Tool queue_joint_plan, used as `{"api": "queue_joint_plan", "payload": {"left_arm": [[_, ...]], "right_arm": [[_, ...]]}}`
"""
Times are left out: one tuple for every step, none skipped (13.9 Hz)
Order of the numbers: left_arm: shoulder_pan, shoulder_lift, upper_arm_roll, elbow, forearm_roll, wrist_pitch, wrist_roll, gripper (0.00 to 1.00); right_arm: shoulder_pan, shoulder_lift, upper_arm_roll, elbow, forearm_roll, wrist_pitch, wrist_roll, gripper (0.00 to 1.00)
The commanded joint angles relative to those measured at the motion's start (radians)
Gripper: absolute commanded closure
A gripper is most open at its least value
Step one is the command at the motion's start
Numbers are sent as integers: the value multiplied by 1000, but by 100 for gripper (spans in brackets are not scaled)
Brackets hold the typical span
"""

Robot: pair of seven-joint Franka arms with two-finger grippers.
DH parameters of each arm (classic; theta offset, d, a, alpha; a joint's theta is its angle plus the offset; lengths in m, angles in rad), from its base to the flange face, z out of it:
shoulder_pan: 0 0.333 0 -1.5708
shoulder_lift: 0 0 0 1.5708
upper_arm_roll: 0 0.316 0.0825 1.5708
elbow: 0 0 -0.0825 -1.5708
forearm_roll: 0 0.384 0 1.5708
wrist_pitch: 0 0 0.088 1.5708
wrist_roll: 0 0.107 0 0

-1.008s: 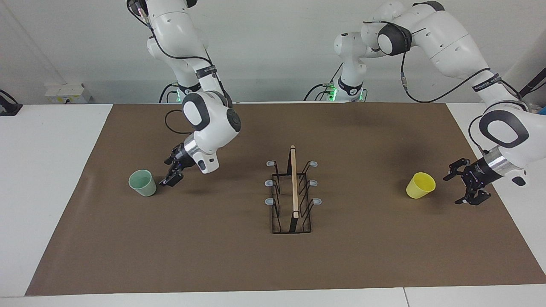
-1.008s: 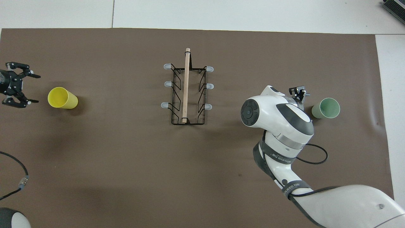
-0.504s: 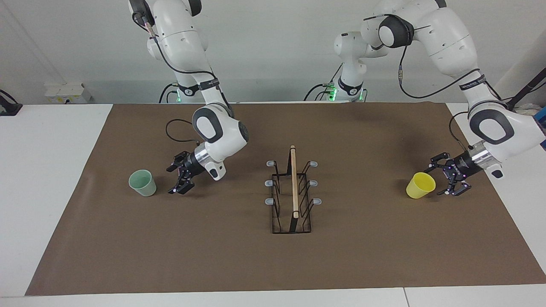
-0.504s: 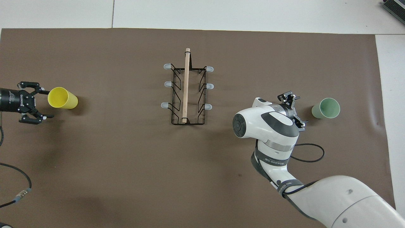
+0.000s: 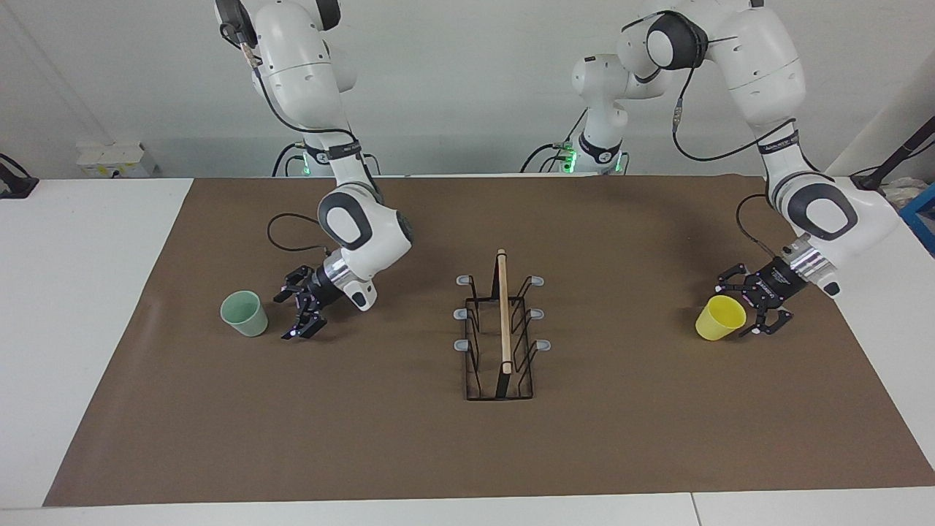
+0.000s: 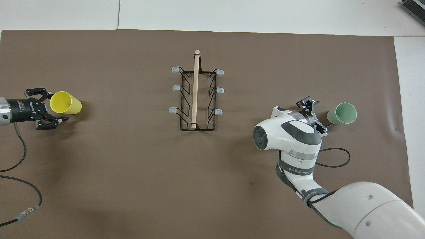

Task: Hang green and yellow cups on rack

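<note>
Change since the earlier frames: both grippers have closed in on their cups; the left has come from well apart to the yellow cup's rim, the right has swung round to face the green cup. Cups and rack unmoved.

Facing view.
- Yellow cup [image 5: 720,318]: on the brown mat [image 5: 628,438] toward the left arm's end of the table, upright, mouth up.
- Left gripper [image 5: 754,305]: low, just beside the yellow cup; fingers spread, released, nothing grasped. The upper fingertip sits at the cup's rim; the lower one stands off beside the cup. Contact cannot be told.
- Green cup [image 5: 245,313]: upright on the mat toward the right arm's end.
- Right gripper [image 5: 290,313]: low, beside the green cup; fingers apart, empty, a narrow gap to the cup wall.
- Rack [image 5: 501,336]: mid-table between the cups, well apart from both; wooden rod along its top, all six prongs bare.

Overhead view.
- Yellow cup [image 6: 65,103]: mouth up; one finger at the rim, the other alongside the cup nearer the robots.
- Green cup [image 6: 342,113]: clear of the right gripper [image 6: 320,114], whose spread fingers point at it. The right arm's wrist covers the mat beside it.
- Rack [image 6: 196,96]: nothing hung; open mat on either side.
- Black cable [image 6: 20,172]: loops above the mat at the left arm's end.
</note>
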Motion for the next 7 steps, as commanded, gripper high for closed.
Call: {"api": "queue_joint_plan", "payload": {"left_arm": [[-35, -42, -6, -76, -60, 69, -15, 0], [-35, -44, -27, -73, -80, 75, -19, 0], [-37, -44, -43, -73, -83, 80, -16, 0], [-35, -45, -44, -69, -83, 77, -15, 0], [-35, -44, -44, -58, -83, 69, -15, 0], [-35, -44, -46, -53, -84, 74, -4, 0], [-35, -44, -47, -53, -84, 80, 20, 0]], "right_arm": [[-17, -31, 5, -61, -42, 6, 81, 0], [-17, -36, 5, -67, -44, -5, 105, 0], [-18, -36, 4, -73, -44, -5, 125, 0], [-20, -37, 4, -77, -51, -5, 141, 0], [-20, -39, 4, -81, -68, -5, 145, 0], [-28, -39, 4, -85, -75, -3, 147, 0], [-37, -42, 4, -90, -81, 0, 150, 0]]}}
